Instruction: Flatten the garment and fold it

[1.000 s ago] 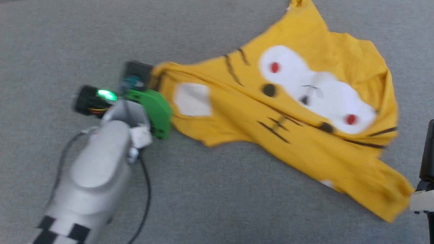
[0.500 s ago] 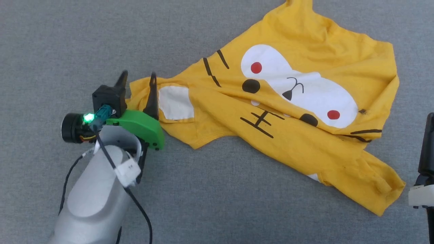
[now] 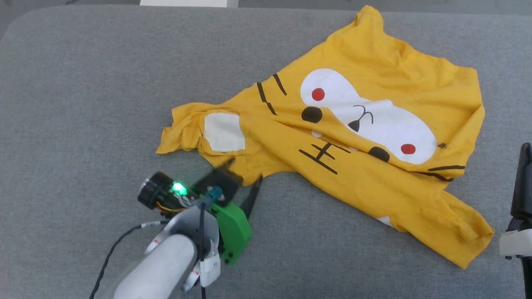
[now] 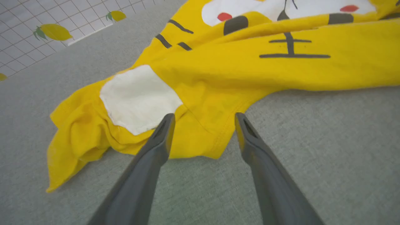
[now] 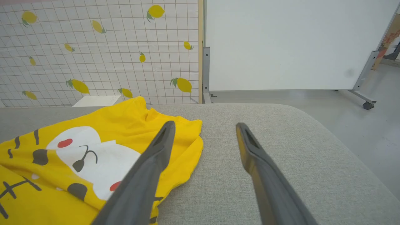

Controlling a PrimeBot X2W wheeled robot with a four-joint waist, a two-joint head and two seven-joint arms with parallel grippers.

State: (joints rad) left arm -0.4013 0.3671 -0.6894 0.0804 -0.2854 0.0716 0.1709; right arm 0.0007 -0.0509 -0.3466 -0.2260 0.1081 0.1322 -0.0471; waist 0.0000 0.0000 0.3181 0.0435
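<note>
The garment (image 3: 374, 62), a bright yellow T-shirt with a tiger face print, lies crumpled and skewed on the grey table (image 3: 83, 104), face up. Its left sleeve with a white patch (image 3: 223, 132) is bunched at the left. My left gripper (image 3: 245, 170) is open just before the garment's near hem. In the left wrist view its fingers (image 4: 156, 147) straddle that hem corner (image 4: 206, 137) with nothing gripped. My right gripper (image 5: 205, 125) is open by the garment's right side (image 5: 125, 122), over bare table, and holds nothing. One of its dark fingers (image 3: 524, 182) stands at the right edge of the head view.
The table's rounded far-left corner (image 3: 16, 25) and far edge are close behind the garment. A lemon-print grid wall (image 5: 93, 47) and a whiteboard on wheels (image 5: 281, 43) stand beyond. A white sheet (image 5: 95, 100) lies past the far edge. Floor (image 5: 368, 131) drops off to the right.
My left gripper opened, let go of the sleeve and drew back and right to the near hem. The sleeve now lies slack on the table. The head view has shifted a little.
</note>
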